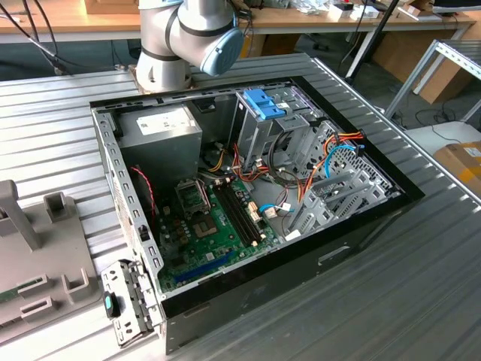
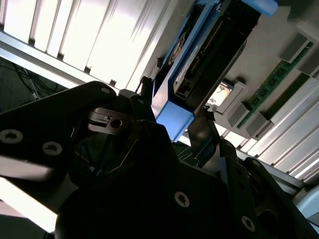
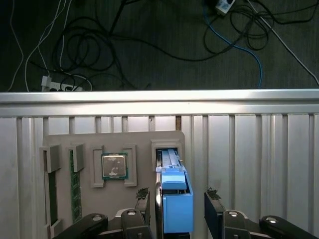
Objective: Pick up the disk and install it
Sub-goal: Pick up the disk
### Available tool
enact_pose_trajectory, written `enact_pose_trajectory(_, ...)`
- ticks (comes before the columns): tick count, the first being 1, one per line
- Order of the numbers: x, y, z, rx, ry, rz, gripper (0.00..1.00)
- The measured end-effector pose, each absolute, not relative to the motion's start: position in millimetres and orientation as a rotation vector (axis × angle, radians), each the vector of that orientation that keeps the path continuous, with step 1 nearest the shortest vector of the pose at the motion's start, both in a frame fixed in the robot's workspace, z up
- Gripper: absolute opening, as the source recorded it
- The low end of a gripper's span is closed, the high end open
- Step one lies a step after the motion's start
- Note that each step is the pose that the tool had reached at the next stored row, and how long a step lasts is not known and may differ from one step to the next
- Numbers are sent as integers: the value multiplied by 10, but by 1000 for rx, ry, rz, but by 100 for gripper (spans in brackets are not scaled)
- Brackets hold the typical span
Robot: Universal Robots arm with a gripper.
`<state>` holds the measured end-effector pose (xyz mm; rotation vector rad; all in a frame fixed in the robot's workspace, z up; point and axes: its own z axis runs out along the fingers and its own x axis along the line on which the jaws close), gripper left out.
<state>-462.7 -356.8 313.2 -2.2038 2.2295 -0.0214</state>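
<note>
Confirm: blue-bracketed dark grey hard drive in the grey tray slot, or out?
In. First wrist view: the disk stands on edge in the grey tray's slot; the gripper's fingers flank it, not touching.

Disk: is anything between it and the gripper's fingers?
Nothing. In the first wrist view the disk stands between the gripper's open fingers, with a bare gap showing.

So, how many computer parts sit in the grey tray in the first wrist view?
3 clearly: a green memory stick, a square processor chip, and the disk between the open gripper's fingers. The dark slot beside the stick may hold another.
</note>
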Motion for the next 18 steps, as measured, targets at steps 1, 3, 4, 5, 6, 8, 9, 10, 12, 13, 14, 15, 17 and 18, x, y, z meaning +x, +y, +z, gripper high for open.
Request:
enact_pose_trajectory(1,-4627,-3568,3129,-2204,2229,-21,56)
enact_pose_trajectory(3,-4627,-3568,3124,-2204,2229,-21,56)
enact_pose_trajectory(4,-4627,-3568,3124,-2204,2229,-21,56)
enact_pose_trajectory(5,-4627,-3568,3123,-2204,2229,-21,56)
enact_pose_trajectory(6,-4627,-3568,3122,-2204,2229,-21,56)
enact_pose_trajectory(8,-4628,-3568,3120,-2204,2229,-21,56)
enact_pose_trajectory(9,-4634,-3568,3120,-2204,2229,-21,56)
enact_pose_trajectory(10,-4635,-3568,3120,-2204,2229,-21,56)
enact_pose_trajectory(12,-4635,-3568,3121,-2204,2229,-21,56)
enact_pose_trajectory(13,-4636,-3568,3121,-2204,2229,-21,56)
enact_pose_trajectory(14,-4636,-3568,3121,-2204,2229,-21,56)
enact_pose_trajectory(15,-4636,-3568,3120,-2204,2229,-21,56)
enact_pose_trajectory(17,-4637,-3568,3121,-2204,2229,-21,56)
enact_pose_trajectory(18,-4637,-3568,3121,-2204,2229,-21,56)
